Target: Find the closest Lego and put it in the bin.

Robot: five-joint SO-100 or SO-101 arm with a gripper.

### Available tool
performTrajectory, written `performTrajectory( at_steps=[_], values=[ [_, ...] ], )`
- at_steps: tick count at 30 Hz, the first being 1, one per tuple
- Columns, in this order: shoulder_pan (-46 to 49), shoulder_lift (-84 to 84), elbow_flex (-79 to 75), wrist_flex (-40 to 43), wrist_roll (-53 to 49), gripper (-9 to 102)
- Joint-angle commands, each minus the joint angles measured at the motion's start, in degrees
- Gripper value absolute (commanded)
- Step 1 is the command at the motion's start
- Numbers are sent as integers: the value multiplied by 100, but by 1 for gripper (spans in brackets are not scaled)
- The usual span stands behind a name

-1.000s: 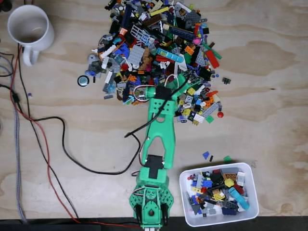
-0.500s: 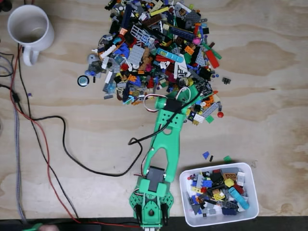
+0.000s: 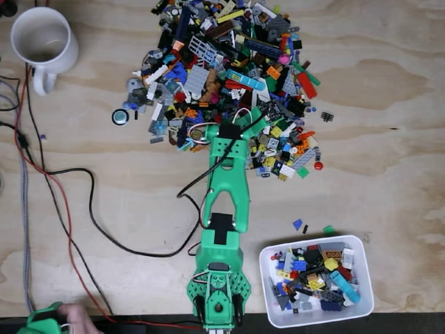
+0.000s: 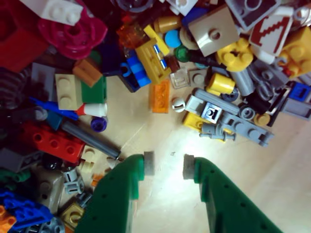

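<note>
your tool (image 4: 164, 165) is open and empty over bare counter (image 4: 160, 131), pads apart. the nearest lego, an orange flat piece (image 4: 160, 95), lies straight ahead, its long axis running away from you. the bin (image 3: 271, 306) sits well behind, beside the arm's base.

I see a bright green arm (image 3: 224, 202) over a pale wood-grain tabletop (image 3: 389, 90), its green claw (image 4: 164, 166) tipped with grey pads (image 4: 149, 163). The Lego pile (image 3: 229, 76) mixes red, yellow, blue, orange and grey. The bin (image 3: 272, 306) and mug (image 3: 43, 40) are white.
</note>
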Motion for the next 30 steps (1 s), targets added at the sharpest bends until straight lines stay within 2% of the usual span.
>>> performTrajectory(
  at_steps=[1,14,23,30],
  values=[
    [-18,-62,-624,-97,97,10],
    [88,-299,-800,-158,-35,10],
    [237,264,-422,800,976,14],
    [439,272,-9,554,1143,16]
  ],
)
